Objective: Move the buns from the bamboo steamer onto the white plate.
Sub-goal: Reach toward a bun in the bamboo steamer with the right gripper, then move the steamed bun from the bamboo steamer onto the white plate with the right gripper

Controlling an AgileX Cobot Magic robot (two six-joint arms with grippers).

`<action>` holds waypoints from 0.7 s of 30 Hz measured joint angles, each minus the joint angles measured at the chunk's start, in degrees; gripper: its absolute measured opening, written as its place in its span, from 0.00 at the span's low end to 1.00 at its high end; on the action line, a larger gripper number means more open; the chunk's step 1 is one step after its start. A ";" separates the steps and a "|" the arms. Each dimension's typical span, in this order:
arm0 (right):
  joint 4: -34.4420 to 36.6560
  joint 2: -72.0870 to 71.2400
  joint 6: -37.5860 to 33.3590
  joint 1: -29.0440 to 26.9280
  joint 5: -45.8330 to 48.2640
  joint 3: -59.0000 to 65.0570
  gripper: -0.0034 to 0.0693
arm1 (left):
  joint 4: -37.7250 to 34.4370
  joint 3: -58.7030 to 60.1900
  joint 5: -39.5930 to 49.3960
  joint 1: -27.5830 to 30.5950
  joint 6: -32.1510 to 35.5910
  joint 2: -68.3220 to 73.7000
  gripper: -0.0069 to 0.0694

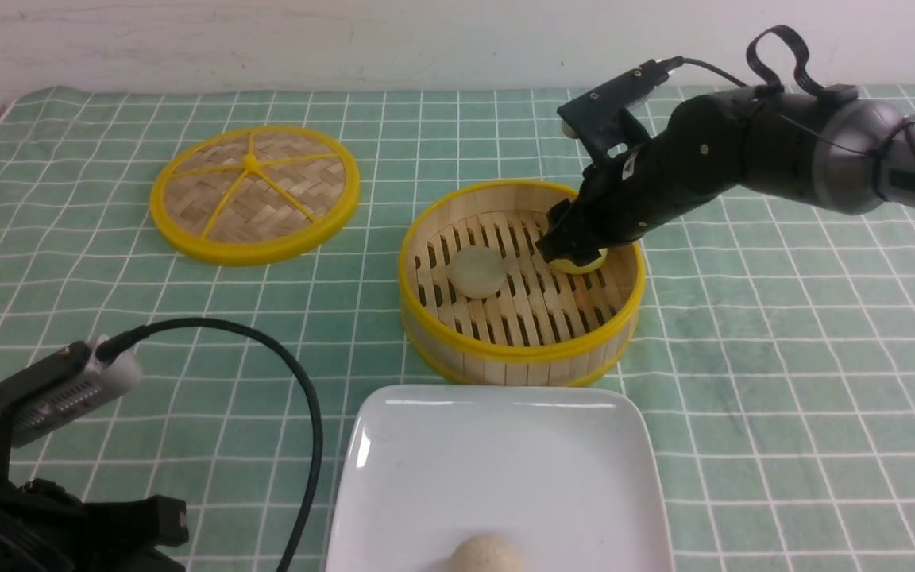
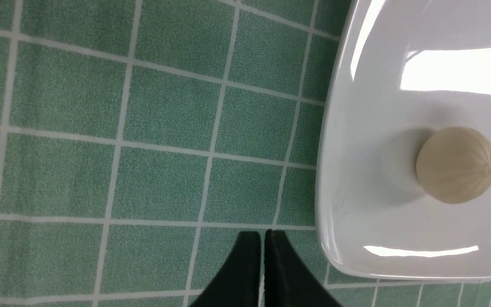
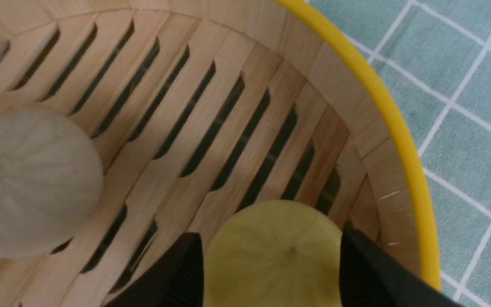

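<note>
right wrist view | yellow bun [image 3: 276,260] between right tool [image 3: 271,237] jaws | in steamer [image 3: 237,111]

Front camera looks forward, from between the arms, over white plate [image 1: 497,469] and bamboo steamer [image 1: 521,361]; left wrist camera looks closely down on the plate, right wrist camera into the steamer.

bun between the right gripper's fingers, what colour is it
Bright yellow; the bun shows best in the right wrist view.
</note>
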 joint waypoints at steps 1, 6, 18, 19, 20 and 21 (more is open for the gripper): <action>-0.34 0.25 0.63 0.00 -0.26 0.00 0.62 | 0.00 0.00 -0.01 0.00 0.00 0.00 0.15; -0.74 1.06 1.62 0.00 -0.47 -0.25 0.42 | 0.06 0.00 -0.01 0.00 0.00 0.00 0.16; 1.08 -11.56 1.95 0.00 13.55 -0.29 0.07 | 0.67 0.00 -0.06 0.00 0.00 0.00 0.17; 1.44 -15.67 1.95 0.00 16.97 -0.29 0.07 | 1.11 0.00 -0.06 0.00 -0.04 0.00 0.17; 1.95 -19.29 1.95 0.00 20.83 -0.29 0.07 | 1.46 0.00 -0.12 0.00 -0.04 0.00 0.17; 2.35 -21.08 1.95 0.00 22.92 -0.29 0.07 | 1.54 0.00 -0.12 0.00 -0.04 0.00 0.17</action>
